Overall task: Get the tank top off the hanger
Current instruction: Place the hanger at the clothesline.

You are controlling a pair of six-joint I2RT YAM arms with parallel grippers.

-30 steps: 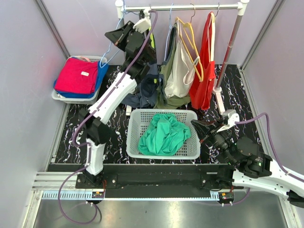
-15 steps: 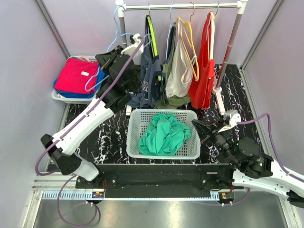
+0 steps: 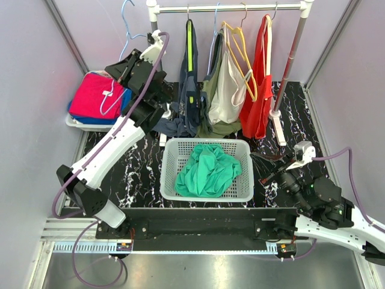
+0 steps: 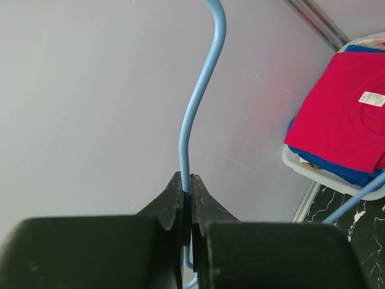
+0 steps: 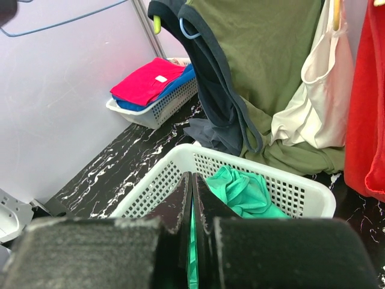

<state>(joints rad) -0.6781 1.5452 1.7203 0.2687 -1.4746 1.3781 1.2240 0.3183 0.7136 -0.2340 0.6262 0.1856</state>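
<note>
The blue hanger (image 4: 187, 120) runs off the top edge of the left wrist view, its hook unseen there and its lower wire masked by the left gripper (image 4: 186, 180). The white label (image 4: 374, 98) on the folded red shirt (image 4: 349, 114) is too small to read. The right wrist view crops the red garment (image 5: 368, 90) at its right edge.

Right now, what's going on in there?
The left gripper is shut on a bare blue hanger, held up off the rail near the left wall, above the tray of folded clothes. A green garment, apparently the tank top, lies crumpled in the white basket, so the removal looks done. The right gripper is shut and empty by the basket's right side. Other garments hang on the rail.
</note>
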